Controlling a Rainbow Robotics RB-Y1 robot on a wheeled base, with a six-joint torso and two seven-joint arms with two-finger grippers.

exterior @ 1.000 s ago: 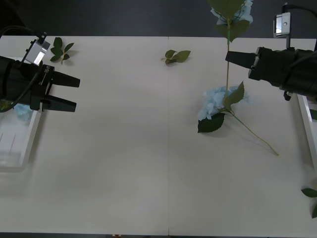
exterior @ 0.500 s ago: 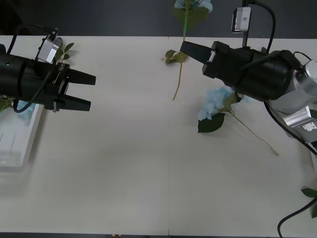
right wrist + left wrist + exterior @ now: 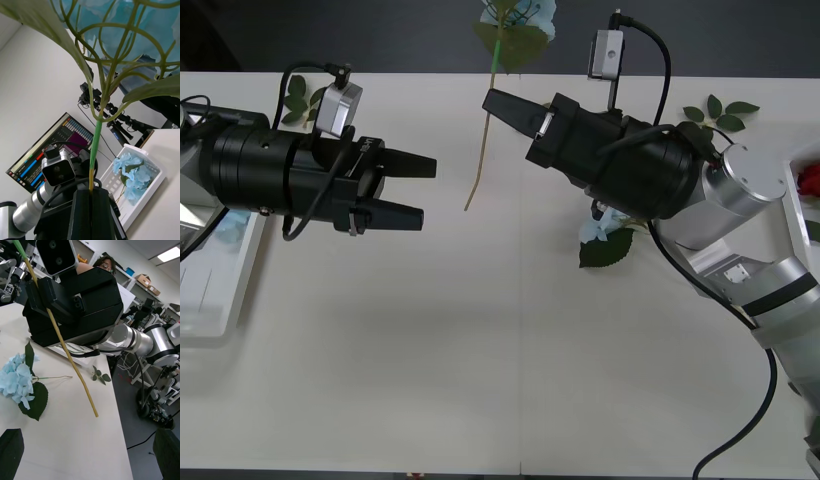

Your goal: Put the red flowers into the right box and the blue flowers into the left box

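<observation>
My right gripper is shut on the stem of a blue flower and holds it above the table's far middle. The stem's yellowish end hangs free, and its pale blue head rises over the shut black fingers. My left gripper is open and level, just left of that stem and not touching it. A second blue flower lies on the table under the right arm. The left box holds blue flowers. A red flower shows in the right box.
Loose green leaf sprigs lie at the far left and the far right. The white table is bare across its near half. The right arm's silver elbow reaches over the table's right side.
The right arm has swung left from the table's right side with the blue flower in its grip. The left gripper has moved right towards the stem and stays open.
</observation>
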